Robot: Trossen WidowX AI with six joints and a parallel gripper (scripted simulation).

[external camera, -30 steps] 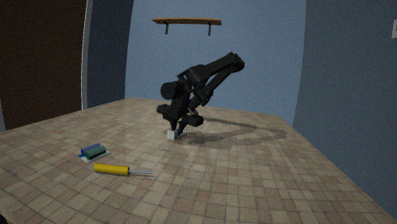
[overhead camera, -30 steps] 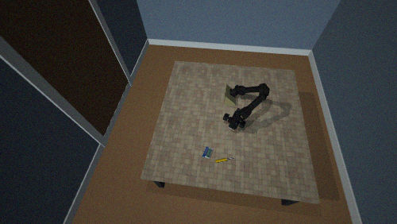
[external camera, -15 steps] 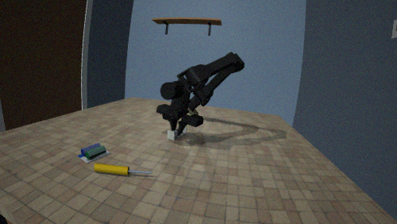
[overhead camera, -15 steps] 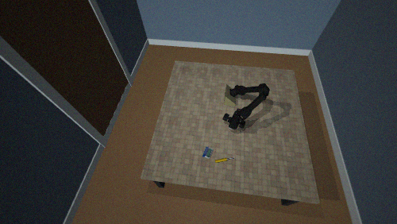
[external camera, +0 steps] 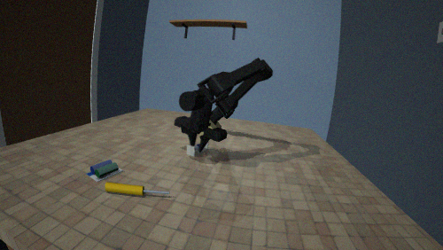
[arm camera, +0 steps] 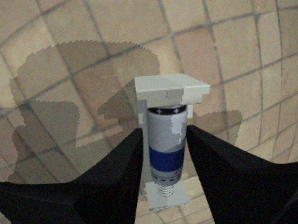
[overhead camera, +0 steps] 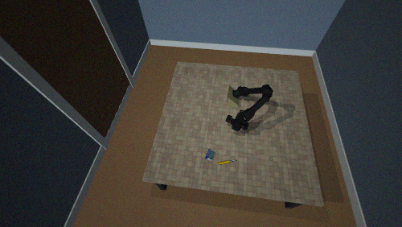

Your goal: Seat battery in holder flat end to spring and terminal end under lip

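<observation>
The battery (arm camera: 167,132), pale grey with a blue band, lies lengthwise in the white holder (arm camera: 172,90) (external camera: 190,151) in the wrist view. Its terminal end reaches under the lip and the tip is hidden there. Its flat end meets the spring (arm camera: 165,190) at the near end. The battery looks in line with the holder; whether it lies fully flat is hard to tell. My gripper (arm camera: 164,132) (external camera: 197,147) is open, its fingers on either side of the battery with a narrow gap at each side. In the top view the arm hides the holder.
A yellow screwdriver (overhead camera: 224,163) (external camera: 125,189) lies on the table nearer the front edge. Left of it, a blue cylinder (external camera: 101,166) and a green cylinder (external camera: 106,169) lie on a small white and blue card. A beige panel (overhead camera: 231,101) stands near the arm's base.
</observation>
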